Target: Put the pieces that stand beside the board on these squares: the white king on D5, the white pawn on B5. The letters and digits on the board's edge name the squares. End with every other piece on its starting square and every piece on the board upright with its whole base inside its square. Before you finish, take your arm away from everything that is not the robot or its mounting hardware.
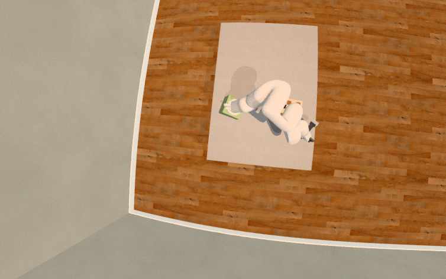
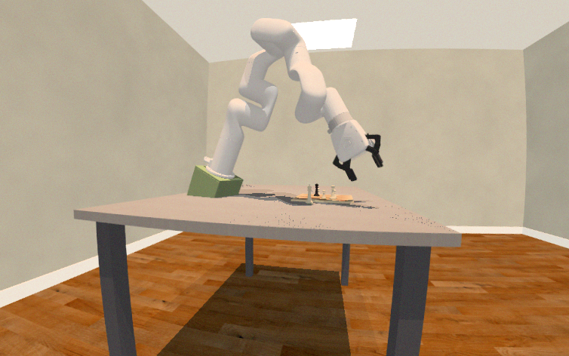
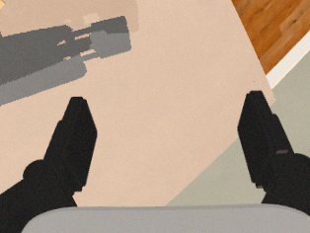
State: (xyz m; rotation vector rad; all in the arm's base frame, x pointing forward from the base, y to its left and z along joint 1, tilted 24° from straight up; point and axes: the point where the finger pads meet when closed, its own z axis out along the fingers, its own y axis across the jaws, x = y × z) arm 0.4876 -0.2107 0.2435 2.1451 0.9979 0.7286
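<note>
My gripper (image 1: 312,132) (image 2: 366,173) (image 3: 166,112) is open and empty, tilted, high above the table and to the right of the board in the exterior view. The board (image 1: 296,101) (image 2: 346,197) is mostly hidden under the arm in the top view. A tall white piece (image 2: 309,195), which looks like the white king, stands upright at the board's near left side. A small pale piece (image 2: 324,194) looks like a pawn; its square or place cannot be told. The board's letters and digits cannot be read.
A black piece (image 2: 316,190) and another white piece (image 2: 333,191) stand at the board. The arm's green base block (image 1: 237,115) (image 2: 205,183) is at the table's far end from the gripper. The table's edge (image 2: 269,234) (image 3: 251,41) shows near the right finger in the wrist view.
</note>
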